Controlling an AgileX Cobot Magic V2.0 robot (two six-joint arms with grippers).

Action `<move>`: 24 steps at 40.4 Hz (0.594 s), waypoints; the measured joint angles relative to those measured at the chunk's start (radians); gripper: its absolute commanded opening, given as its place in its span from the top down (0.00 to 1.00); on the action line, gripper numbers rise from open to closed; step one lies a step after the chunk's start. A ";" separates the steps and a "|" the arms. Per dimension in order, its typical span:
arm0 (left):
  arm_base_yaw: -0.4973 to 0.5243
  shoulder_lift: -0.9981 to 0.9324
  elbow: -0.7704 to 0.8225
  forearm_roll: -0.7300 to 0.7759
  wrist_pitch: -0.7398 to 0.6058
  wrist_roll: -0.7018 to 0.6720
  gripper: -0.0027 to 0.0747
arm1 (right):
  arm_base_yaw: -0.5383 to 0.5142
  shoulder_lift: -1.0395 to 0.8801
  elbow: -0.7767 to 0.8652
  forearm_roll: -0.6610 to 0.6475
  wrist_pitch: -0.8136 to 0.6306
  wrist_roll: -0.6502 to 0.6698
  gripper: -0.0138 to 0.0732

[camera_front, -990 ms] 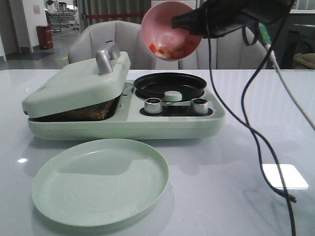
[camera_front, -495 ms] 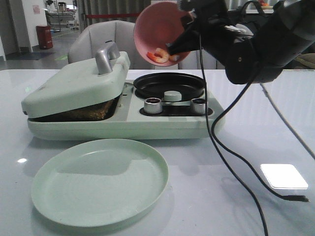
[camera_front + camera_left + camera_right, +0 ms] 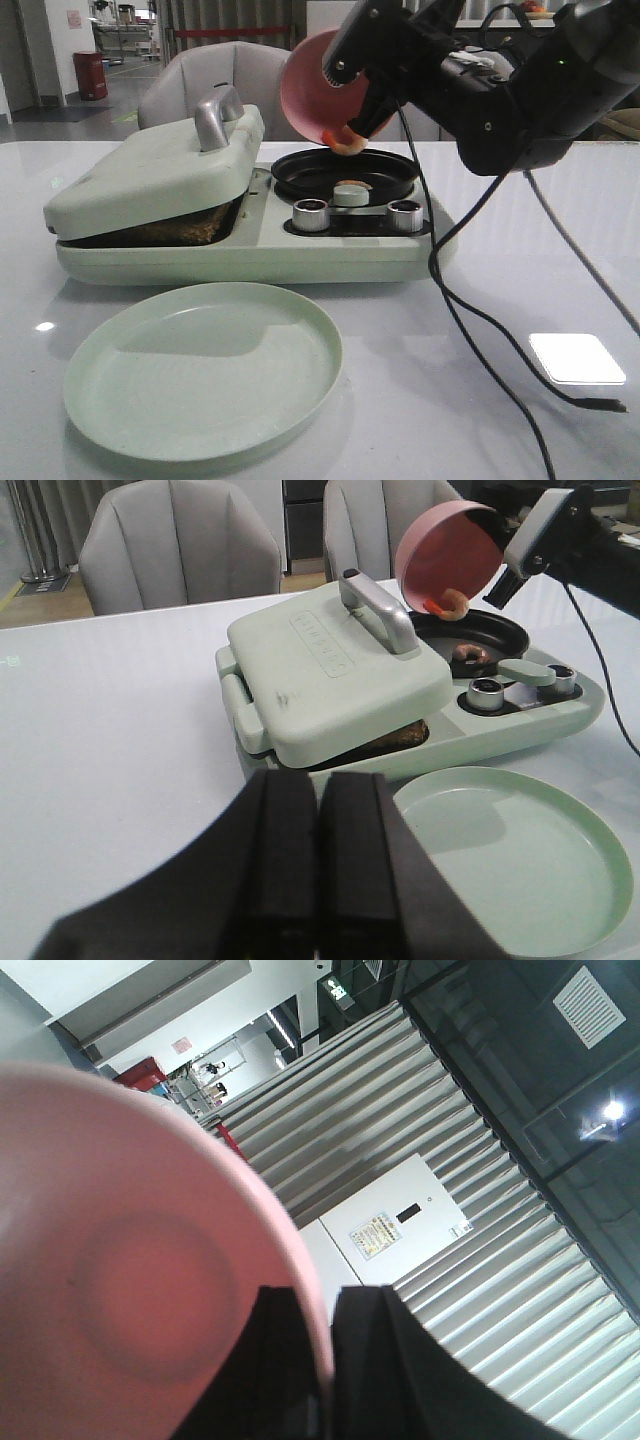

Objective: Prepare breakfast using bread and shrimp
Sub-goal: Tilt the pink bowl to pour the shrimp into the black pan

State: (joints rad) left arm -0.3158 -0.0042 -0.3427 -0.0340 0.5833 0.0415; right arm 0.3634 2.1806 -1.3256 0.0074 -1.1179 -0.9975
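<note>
In the front view, the right gripper [image 3: 352,62] pinched the rim of the pink bowl [image 3: 318,85] and held it tipped steeply over the black pan [image 3: 345,173] of the pale green breakfast machine [image 3: 250,240]; one shrimp [image 3: 343,141] hung at the lowest edge of the bowl, just above the pan. On the other half of the machine the lid [image 3: 155,170] was down but not fully flat, and a browned layer under it was most likely the bread [image 3: 165,231]. The green plate [image 3: 204,368] in front of the machine carried no food. In the left wrist view, the left gripper [image 3: 316,860] had its two fingers nearly closed but slightly apart, well above the table [image 3: 110,700] and well apart from the machine. This view also showed a curled shrimp already lying in the pan, and the other one at the rim of the bowl. In the right wrist view, the bowl's underside and the dark fingers closed over its rim were visible; no food appeared there. I judged that the bread was already in place, the pouring of shrimp was nearly done, and cooking and serving on the plate were left.
</note>
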 measured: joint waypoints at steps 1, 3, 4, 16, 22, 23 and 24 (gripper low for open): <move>0.000 0.000 0.000 0.000 0.000 0.000 0.84 | 0.000 0.000 0.000 0.002 0.000 0.000 0.88; 0.000 0.000 0.000 0.000 0.000 0.000 0.84 | 0.000 0.000 0.000 0.004 0.000 0.000 0.88; 0.000 0.000 0.000 0.000 0.000 0.000 0.84 | 0.000 0.000 0.000 0.004 0.000 0.000 0.88; 0.000 0.000 0.000 0.000 0.000 0.000 0.84 | 0.000 0.000 0.000 0.085 0.000 0.210 0.88; 0.000 0.000 0.000 0.000 0.000 0.000 0.84 | 0.000 -0.030 0.000 0.222 0.090 0.489 0.88; 0.000 0.000 0.000 0.000 0.000 0.000 0.84 | -0.002 -0.043 0.000 0.235 0.132 0.534 0.88; 0.000 0.000 0.000 0.000 0.000 0.000 0.84 | -0.004 -0.053 0.000 0.247 0.179 0.565 0.88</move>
State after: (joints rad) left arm -0.3158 -0.0042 -0.3427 -0.0340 0.5833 0.0415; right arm 0.3597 2.1271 -1.3256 0.2542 -0.9392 -0.4330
